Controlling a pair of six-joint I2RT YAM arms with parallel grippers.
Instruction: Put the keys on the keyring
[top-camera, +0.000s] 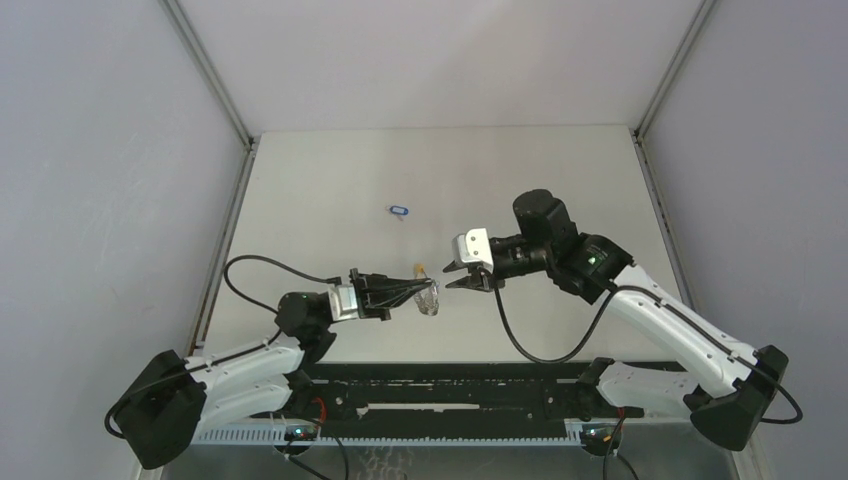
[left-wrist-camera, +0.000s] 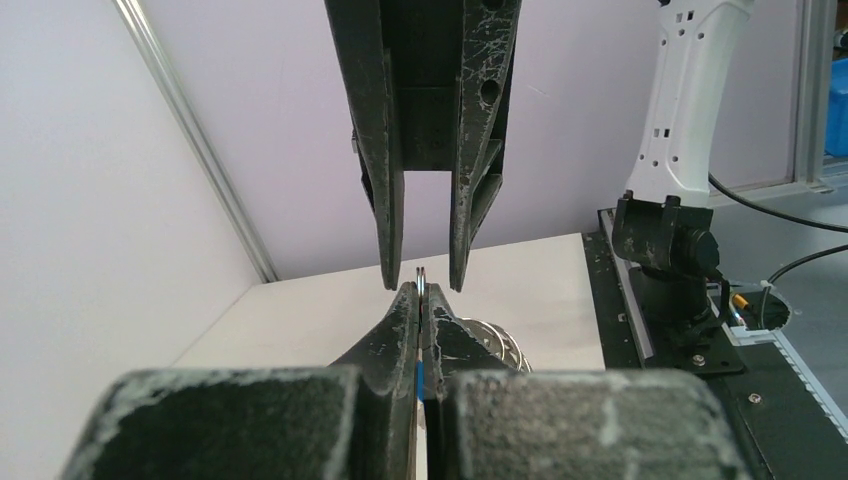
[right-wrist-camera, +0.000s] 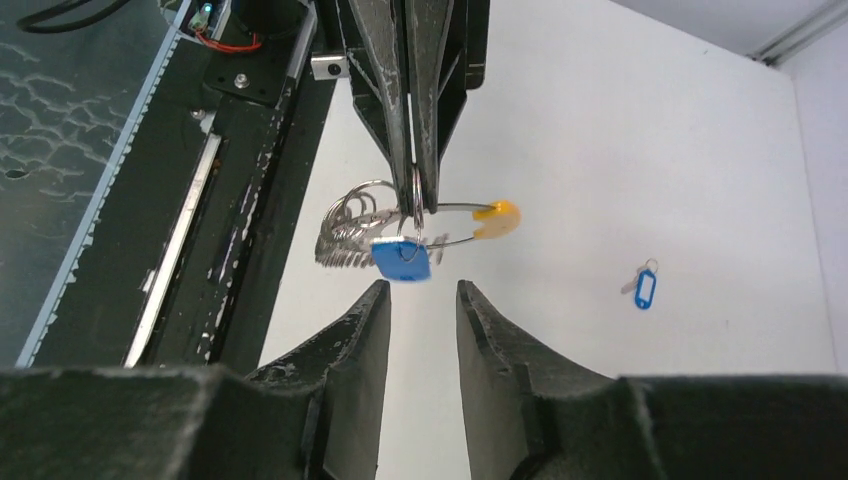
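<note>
The right wrist view alone shows the keyring plainly: a silvery loop with a yellow arc, held above the bench by the left claw, tips pressed together on its wire, one blue-tagged key hanging right under them. There too the right claw stands apart and empty just short of that tag, and the second key lies well apart on the bench. The left wrist view hides most of the loop behind its own fingers
</note>
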